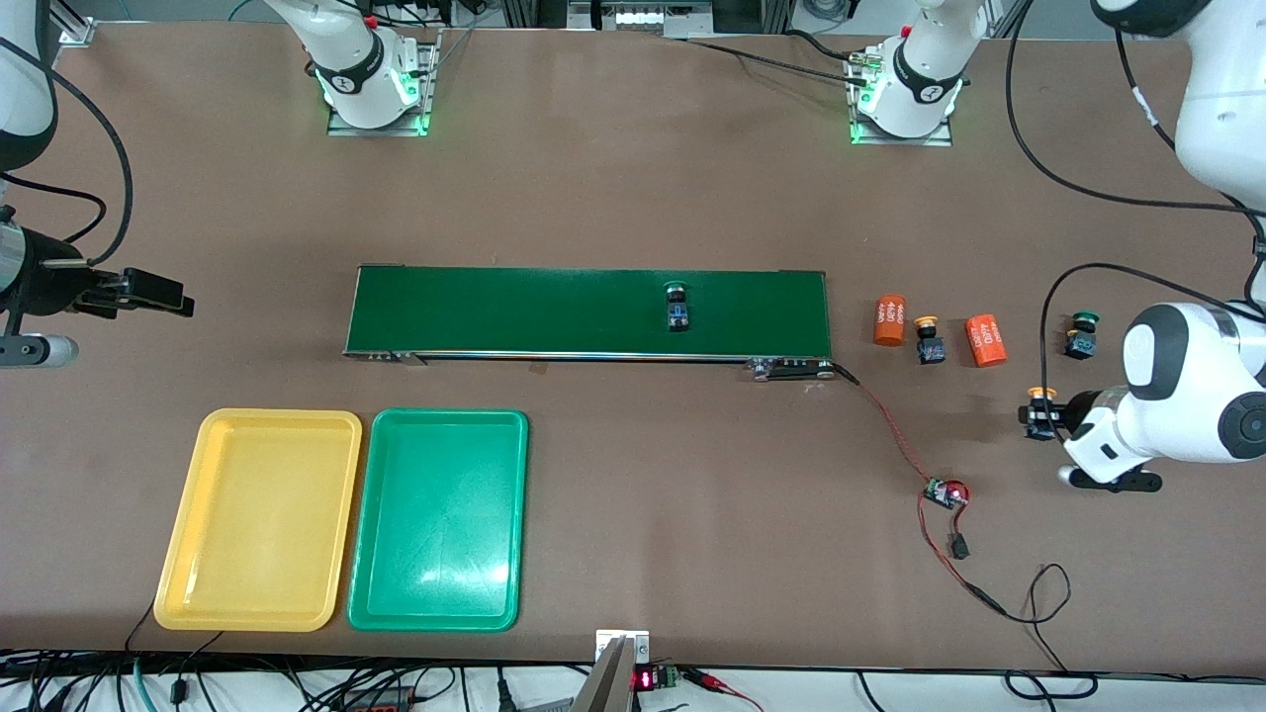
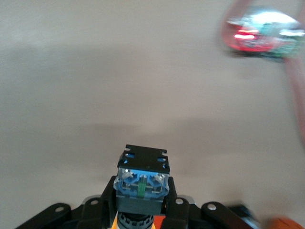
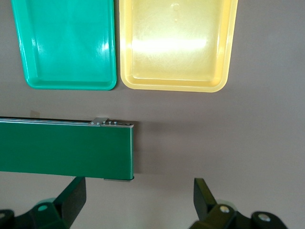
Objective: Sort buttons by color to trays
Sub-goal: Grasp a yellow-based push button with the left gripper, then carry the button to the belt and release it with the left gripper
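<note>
Left hand clamps yellow-capped button near the desk's left-arm end; conveyor lies toward the right-arm end; right hand waits wide.

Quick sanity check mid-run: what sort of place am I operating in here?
Likely a robotics lab workcell imitating a sorting line: two arms bolted to a brown table, a small green conveyor belt wired to a bare circuit board, and loose cables along the table's edges.
</note>
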### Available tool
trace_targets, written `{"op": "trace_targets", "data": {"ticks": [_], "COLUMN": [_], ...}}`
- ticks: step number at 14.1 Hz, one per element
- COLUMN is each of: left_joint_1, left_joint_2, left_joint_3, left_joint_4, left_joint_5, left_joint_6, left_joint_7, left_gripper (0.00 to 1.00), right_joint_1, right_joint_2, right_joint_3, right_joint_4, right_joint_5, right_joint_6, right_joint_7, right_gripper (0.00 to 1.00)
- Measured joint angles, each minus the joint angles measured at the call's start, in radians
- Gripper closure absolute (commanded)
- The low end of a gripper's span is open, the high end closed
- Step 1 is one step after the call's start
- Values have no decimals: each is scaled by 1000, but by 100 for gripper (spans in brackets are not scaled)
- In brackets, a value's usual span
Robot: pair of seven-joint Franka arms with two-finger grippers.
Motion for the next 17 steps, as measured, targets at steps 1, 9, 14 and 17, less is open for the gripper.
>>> {"op": "trace_targets", "data": {"ticks": [1,9,14,17], "left_joint_1": [-2,-19,-154,-211], "left_joint_2": [-27,-145,-144,-143], "left_joint_3": [-45,-263,-283,-282], "left_joint_4": [0,-173,-229,-280], "left_joint_5": [-7,-92,-94,-94], "left_joint_6": [-52,-47,-3,46], "left_joint_7": [-12,-247,-432,-510], "left_gripper": [100,100,100,100], "right_joint_1": [0,22,27,27], "right_joint_2": [1,5,7,7], "right_joint_3": [0,2,2,2], "right_joint_4": [0,0,0,0], "right_joint_5": [0,3,3,3], "right_joint_6": [0,0,1,1], "right_joint_7": [0,0,0,0], "right_gripper": [0,0,0,0]}}
